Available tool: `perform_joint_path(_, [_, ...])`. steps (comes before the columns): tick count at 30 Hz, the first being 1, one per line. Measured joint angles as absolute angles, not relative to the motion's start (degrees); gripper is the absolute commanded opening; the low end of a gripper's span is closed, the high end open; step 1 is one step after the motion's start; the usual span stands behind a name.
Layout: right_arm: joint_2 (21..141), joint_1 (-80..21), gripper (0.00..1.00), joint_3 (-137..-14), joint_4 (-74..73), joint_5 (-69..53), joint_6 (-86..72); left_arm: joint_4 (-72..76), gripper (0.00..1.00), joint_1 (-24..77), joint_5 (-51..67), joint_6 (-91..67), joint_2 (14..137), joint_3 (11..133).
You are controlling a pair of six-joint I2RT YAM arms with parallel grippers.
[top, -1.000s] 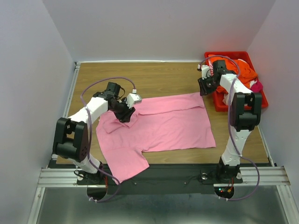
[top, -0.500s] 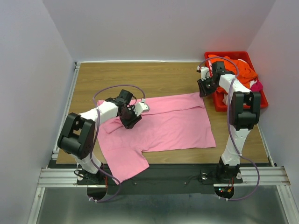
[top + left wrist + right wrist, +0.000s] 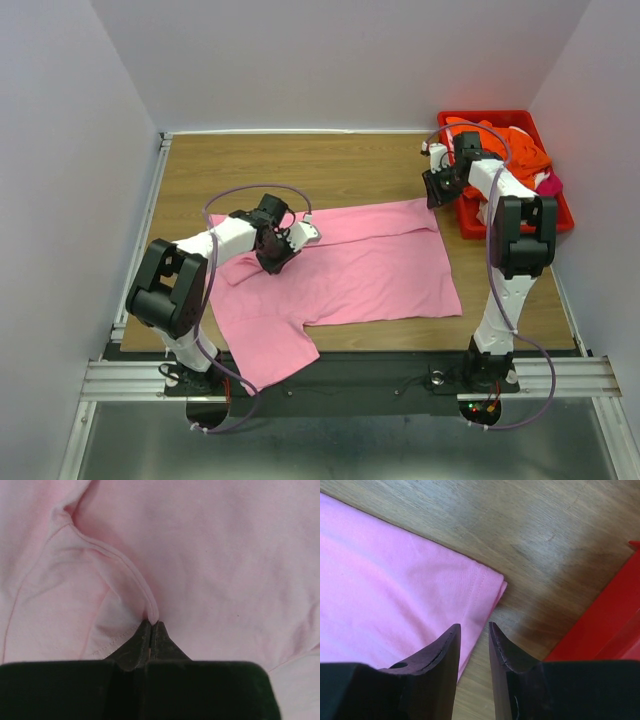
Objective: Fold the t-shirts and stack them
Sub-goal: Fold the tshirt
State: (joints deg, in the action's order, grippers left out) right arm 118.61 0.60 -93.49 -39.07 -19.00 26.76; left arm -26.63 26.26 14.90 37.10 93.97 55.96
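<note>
A light pink t-shirt (image 3: 360, 270) lies spread on the wooden table, one sleeve hanging towards the near edge. My left gripper (image 3: 273, 255) rests on its left part, shut on a raised ridge of the pink cloth (image 3: 131, 572) that runs into my left gripper (image 3: 151, 624) at the tips. My right gripper (image 3: 433, 190) hovers open over the shirt's far right corner (image 3: 487, 582); in its wrist view my right gripper (image 3: 473, 626) holds nothing. More t-shirts, orange (image 3: 515, 148) and magenta (image 3: 549, 185), sit bunched in the bin.
A red plastic bin (image 3: 490, 116) stands at the back right, right beside my right gripper; its wall (image 3: 612, 617) shows close by. Walls enclose the table on three sides. Bare wood (image 3: 300, 170) lies behind the pink shirt.
My left gripper came down onto the pink shirt and shut on a pinch of its cloth. The right arm has hardly moved.
</note>
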Motion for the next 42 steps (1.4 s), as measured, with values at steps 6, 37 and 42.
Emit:
perform_joint_path(6, [118.61,0.6,0.35,-93.49,-39.07,-19.0,26.76,-31.05,0.0,27.27,18.31,35.62,93.97,58.41])
perform_joint_path(37, [122.04,-2.79,0.29,-96.53,-39.42,-19.49,25.1,-28.03,0.36,-2.46,27.27,24.71,99.5,71.79])
perform_joint_path(42, [125.34,-3.18,0.27,-98.56,-39.4,-18.98,24.14,-25.23,0.35,-6.0,23.7,22.48,106.89,73.06])
